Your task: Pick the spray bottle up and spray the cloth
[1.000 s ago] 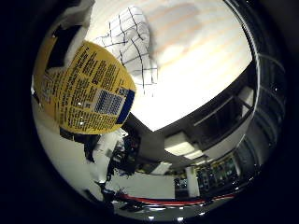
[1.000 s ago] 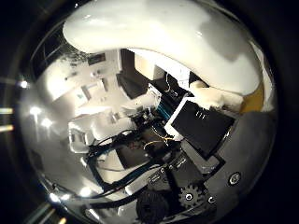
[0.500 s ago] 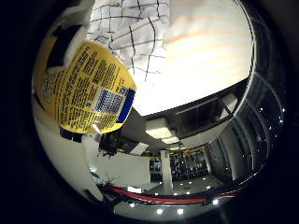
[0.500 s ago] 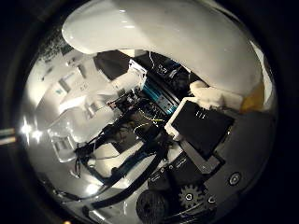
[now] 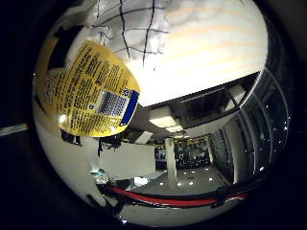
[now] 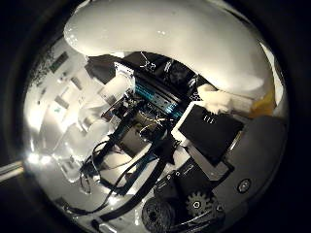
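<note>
The spray bottle [image 5: 93, 91], white with a yellow printed label, sits tight against my palm. Its white body [image 6: 165, 39] also fills a large part of the thumb side view. My right hand [image 6: 214, 141] is shut on it, with a black and white finger curled against the bottle's side. The cloth [image 5: 132, 24], white with a dark grid pattern, lies crumpled on the pale table [image 5: 211, 43], just beyond the bottle's label. The nozzle is hidden.
The table's edge runs past a dark cabinet or shelf [image 5: 206, 103] underneath. Beyond it is a room with dark windows [image 5: 240, 139]. Electronic equipment [image 6: 146, 111] stands on a white surface behind the bottle.
The whole picture has shifted, so the hand has moved while the bottle keeps its place against the palm. The cloth now shows larger and closer to the bottle.
</note>
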Motion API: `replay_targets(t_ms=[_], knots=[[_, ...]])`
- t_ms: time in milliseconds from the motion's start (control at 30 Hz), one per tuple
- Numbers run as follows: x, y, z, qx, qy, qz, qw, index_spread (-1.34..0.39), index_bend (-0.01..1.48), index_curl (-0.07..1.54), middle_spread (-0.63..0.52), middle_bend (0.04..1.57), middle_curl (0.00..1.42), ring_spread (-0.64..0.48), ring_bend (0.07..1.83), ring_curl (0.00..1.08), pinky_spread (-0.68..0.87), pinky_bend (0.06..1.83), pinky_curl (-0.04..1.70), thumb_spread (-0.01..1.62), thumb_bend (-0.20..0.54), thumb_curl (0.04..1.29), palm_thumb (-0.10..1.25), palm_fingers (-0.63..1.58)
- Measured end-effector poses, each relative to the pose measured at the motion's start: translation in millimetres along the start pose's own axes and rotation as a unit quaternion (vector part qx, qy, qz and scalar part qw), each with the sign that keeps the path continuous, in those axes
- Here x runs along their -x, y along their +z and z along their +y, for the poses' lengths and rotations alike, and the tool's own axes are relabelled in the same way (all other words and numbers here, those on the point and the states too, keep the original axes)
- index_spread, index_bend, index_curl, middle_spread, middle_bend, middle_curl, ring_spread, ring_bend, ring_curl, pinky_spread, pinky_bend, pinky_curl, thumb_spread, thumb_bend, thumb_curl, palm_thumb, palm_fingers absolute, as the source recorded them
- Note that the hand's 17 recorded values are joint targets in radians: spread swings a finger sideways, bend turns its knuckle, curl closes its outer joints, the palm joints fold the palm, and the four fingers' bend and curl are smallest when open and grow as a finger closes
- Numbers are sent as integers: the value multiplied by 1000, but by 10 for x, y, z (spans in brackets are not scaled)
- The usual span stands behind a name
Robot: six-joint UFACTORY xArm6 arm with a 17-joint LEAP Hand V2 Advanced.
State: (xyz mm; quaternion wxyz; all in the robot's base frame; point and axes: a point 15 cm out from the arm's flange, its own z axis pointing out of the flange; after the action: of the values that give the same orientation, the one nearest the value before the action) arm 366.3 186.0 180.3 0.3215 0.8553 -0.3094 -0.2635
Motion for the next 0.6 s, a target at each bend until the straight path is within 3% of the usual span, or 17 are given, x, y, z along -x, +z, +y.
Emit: replay_targets(t_ms=[600], knots=[[65,-145,62,-23,-1,13,1000,-207,1198,753,-115,1383,693,-166,1489,626,-173,1006,1325,249,-22,946,1029,1167]])
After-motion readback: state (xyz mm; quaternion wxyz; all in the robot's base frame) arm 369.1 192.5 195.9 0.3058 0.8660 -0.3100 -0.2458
